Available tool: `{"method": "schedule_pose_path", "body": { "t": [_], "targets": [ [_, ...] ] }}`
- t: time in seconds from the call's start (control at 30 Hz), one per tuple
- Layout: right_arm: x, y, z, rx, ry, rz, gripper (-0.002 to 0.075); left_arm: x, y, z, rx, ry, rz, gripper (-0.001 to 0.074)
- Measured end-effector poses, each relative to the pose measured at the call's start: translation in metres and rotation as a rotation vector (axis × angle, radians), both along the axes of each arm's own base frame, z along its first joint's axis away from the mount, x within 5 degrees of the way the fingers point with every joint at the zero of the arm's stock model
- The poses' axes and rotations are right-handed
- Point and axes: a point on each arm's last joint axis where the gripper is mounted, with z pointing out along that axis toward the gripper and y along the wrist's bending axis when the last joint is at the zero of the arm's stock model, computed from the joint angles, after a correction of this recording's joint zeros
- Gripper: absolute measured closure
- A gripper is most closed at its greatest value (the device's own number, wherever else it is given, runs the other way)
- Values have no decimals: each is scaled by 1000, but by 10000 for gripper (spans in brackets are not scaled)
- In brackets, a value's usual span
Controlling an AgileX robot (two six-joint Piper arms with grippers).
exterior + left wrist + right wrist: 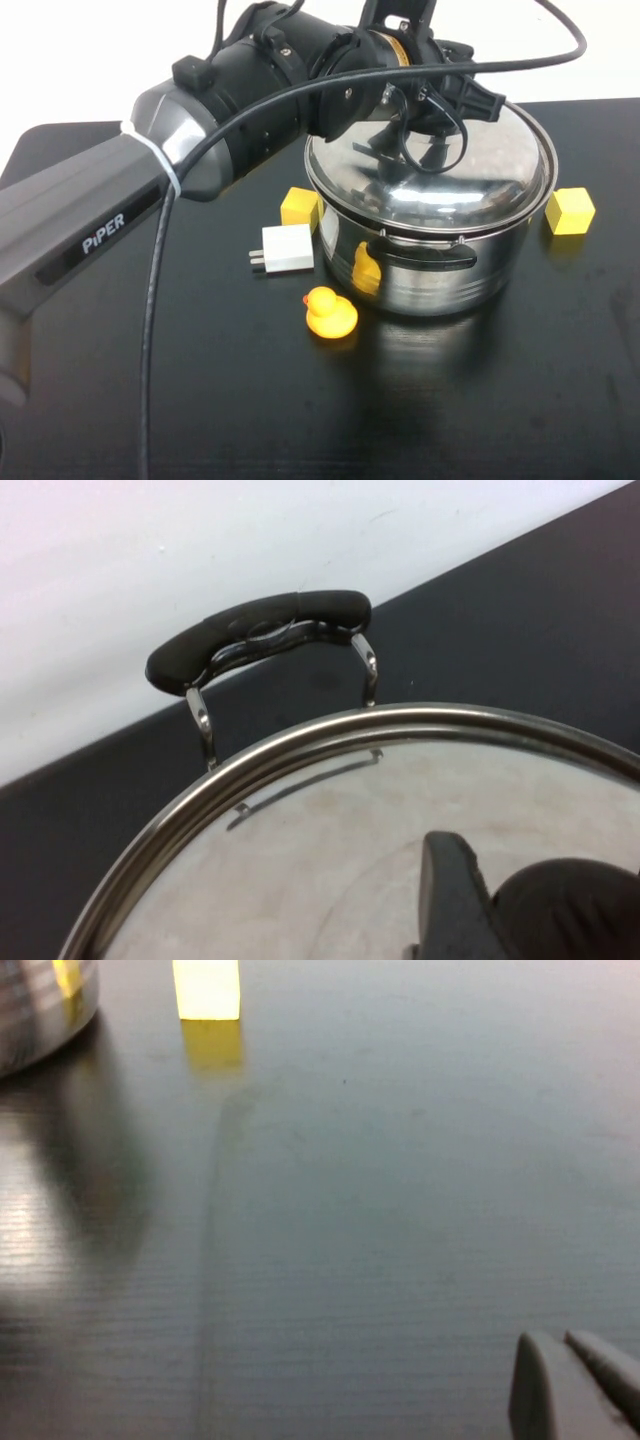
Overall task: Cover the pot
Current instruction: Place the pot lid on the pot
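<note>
At the table's middle, the pot already wears its lid, rim seated all round. The left gripper is at the lid's central knob; its grip I cannot tell. The right gripper, fingers together, hangs above the table by a yellow block. Only withdrawal, after any release still needed, seems left.

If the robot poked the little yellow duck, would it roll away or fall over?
The rubber duck sits on a flat-looking base, so it would probably slide or tip, not roll. It looks small and likely light, so a gentle push should move it. The table looks smooth and glossy, so it may skid easily.
</note>
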Motion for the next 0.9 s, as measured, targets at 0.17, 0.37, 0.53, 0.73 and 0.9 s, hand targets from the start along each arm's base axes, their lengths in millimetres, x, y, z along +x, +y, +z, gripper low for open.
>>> {"method": "schedule_pose_path", "body": {
  "t": [0.17,0.37,0.53,0.73,0.9],
  "targets": [
    [0,0,0,2,0,-1,728,2,-1,-1,-8,-10,-1,418],
    [0,0,0,2,0,-1,728,2,-2,-1,-12,-13,-2,418],
    [0,0,0,3,0,-1,728,0,0,1,-13,-18,-1,418],
    [0,0,0,3,0,-1,728,0,0,6,-30,-42,-3,418],
    [0,0,0,3,0,-1,728,1,-1,4,-36,-46,-3,418]
  ]
}}
